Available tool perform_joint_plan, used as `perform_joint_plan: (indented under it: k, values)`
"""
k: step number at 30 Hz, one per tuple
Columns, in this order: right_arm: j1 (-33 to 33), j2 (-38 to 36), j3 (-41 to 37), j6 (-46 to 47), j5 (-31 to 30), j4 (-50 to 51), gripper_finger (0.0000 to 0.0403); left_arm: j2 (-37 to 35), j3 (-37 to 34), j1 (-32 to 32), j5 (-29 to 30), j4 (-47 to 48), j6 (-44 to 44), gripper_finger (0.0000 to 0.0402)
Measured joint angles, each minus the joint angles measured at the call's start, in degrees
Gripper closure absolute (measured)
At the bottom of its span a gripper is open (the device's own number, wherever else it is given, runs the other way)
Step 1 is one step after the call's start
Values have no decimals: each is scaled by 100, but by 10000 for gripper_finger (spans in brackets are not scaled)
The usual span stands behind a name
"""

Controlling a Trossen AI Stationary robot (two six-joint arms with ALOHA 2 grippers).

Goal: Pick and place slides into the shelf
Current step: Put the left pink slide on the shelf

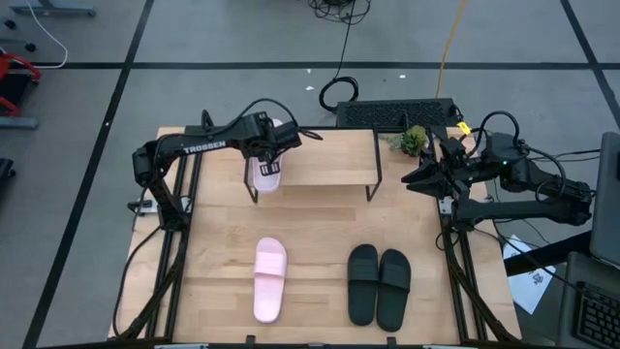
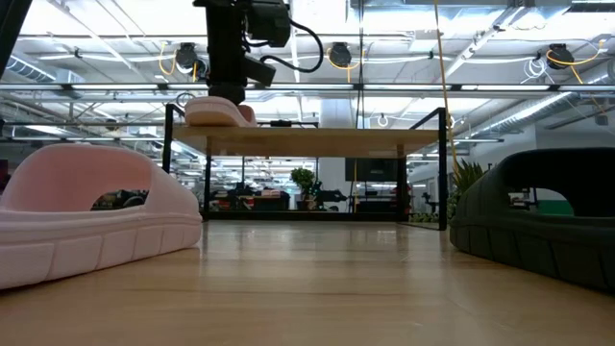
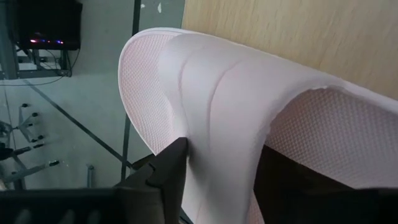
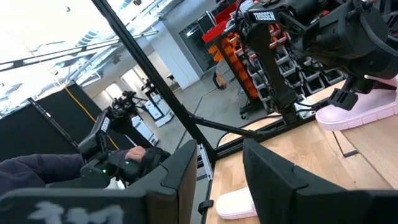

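Slides are what you're sorting: one pink slide (image 1: pixel 267 171) lies on the left end of the shelf (image 1: pixel 329 160), in the upper middle of the overhead picture, overhanging the board's front edge a little. Your left pincer (image 1: pixel 274 147) sits right over it; in the left wrist picture its fingers (image 3: pixel 168 177) straddle the wide strap of that slide (image 3: pixel 224 112), but you cannot tell whether your pincer pinches it or has let go. The other pink slide (image 1: pixel 268 279) lies on the counter (image 1: pixel 320 242) at lower centre-left, and the two black slides (image 1: pixel 379 285) lie side by side to its right. Your right pincer (image 1: pixel 415 178) waits at the right edge beside the shelf, its fingers (image 4: pixel 264 180) spread and holding nothing.
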State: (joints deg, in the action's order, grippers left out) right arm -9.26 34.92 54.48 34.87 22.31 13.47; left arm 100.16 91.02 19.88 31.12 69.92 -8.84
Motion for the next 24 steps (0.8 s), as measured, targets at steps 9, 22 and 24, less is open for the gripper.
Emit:
perform_joint_plan:
  k: [9, 22, 24]
  values:
    - [0, 0, 0, -17, -2, 0, 282, -101, -4, -176, 45, 50, 0, 234]
    - [0, 2, 0, -20, 0, -275, 282, -564, -4, -205, 156, 31, 165, 233]
    - [0, 4, 0, -2, 0, -276, 282, -602, -7, -213, 155, 53, 213, 233]
